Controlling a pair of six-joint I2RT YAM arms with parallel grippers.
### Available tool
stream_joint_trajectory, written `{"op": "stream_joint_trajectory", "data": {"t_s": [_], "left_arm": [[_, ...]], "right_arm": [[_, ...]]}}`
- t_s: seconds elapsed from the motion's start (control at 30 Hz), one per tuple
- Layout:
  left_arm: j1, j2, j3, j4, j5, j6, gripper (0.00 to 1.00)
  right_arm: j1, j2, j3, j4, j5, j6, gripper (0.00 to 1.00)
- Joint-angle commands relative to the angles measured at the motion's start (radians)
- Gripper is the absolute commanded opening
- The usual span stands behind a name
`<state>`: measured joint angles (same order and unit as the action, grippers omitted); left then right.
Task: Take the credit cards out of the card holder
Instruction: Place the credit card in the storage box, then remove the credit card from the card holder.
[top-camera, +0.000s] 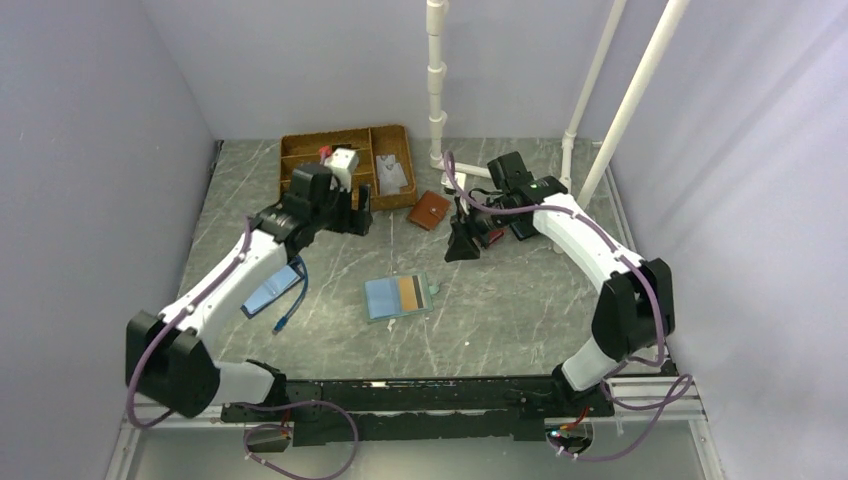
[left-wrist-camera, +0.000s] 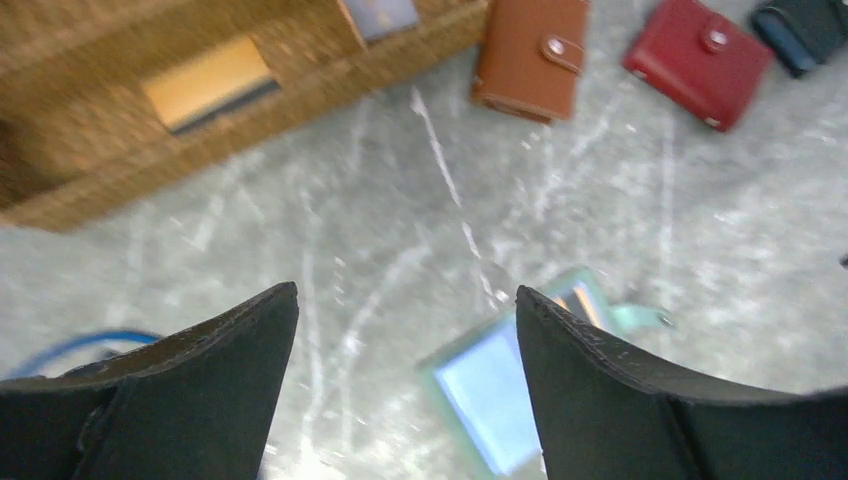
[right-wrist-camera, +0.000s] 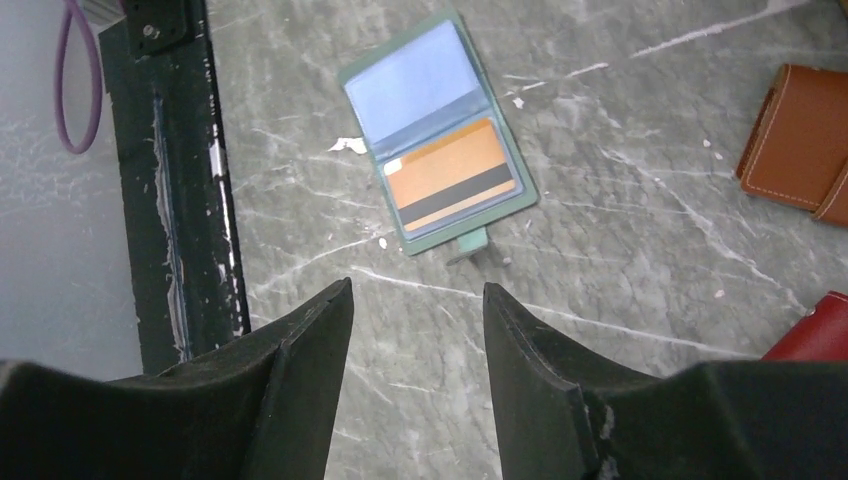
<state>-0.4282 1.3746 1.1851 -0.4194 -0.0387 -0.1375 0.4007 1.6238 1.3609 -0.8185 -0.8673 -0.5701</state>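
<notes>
The card holder (top-camera: 398, 297) lies open and flat on the grey marbled table (top-camera: 520, 320), near the middle and between my two arms. One half shows a pale blue pocket. The other holds an orange-tan striped card (right-wrist-camera: 455, 180) that is tucked in and not yet drawn out. Neither claw is touching the holder. My left gripper (left-wrist-camera: 405, 300) hangs above the table between the holder and the wooden tray (top-camera: 300, 150), its fingers spread wide with bare table and part of the holder showing between them. My right gripper (right-wrist-camera: 417, 290) hangs on the far side of the holder, its fingers about half apart and gripping nothing. In the tray at the back left, whitish-grey cards (top-camera: 392, 172) lie in the right-hand compartment, and the left wrist view shows a tan card (left-wrist-camera: 208, 85) flat in another compartment. A brown snap wallet (top-camera: 430, 210) lies just beside the tray's right end, with a red snap wallet (left-wrist-camera: 697, 60) further right, under the right arm. A plain light blue flat piece (top-camera: 270, 292) with a blue cable lies to the left, partly under the left arm.
</notes>
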Motion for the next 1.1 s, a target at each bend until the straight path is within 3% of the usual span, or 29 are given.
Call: {"op": "stream_joint_trajectory", "data": {"t_s": [0.0,0.23,0.57,0.7,1.07], "left_arm": [[0.021,-0.167,-0.189,0.138,0.222,-0.28,0.87],[0.035,-0.34,-0.481,0.404,0.448,-0.564,0.88],[0.036,-0.41,-0.735,0.687,0.541,-0.75,0.92],[0.037,-0.403,-0.768,0.699,0.512,-0.759,0.99],[0.038,-0.286,-0.756,0.725,0.538,-0.779,0.99]], "right_arm": [[0.002,-0.134,-0.103,0.086,-0.101,-0.099,0.54],[0.006,-0.234,-0.25,0.154,-0.224,-0.253,0.56],[0.022,-0.177,-0.27,0.172,-0.233,-0.25,0.56],[0.026,-0.173,-0.277,0.179,-0.221,-0.251,0.56],[0.045,-0.161,-0.295,0.215,-0.174,-0.22,0.56]]}}
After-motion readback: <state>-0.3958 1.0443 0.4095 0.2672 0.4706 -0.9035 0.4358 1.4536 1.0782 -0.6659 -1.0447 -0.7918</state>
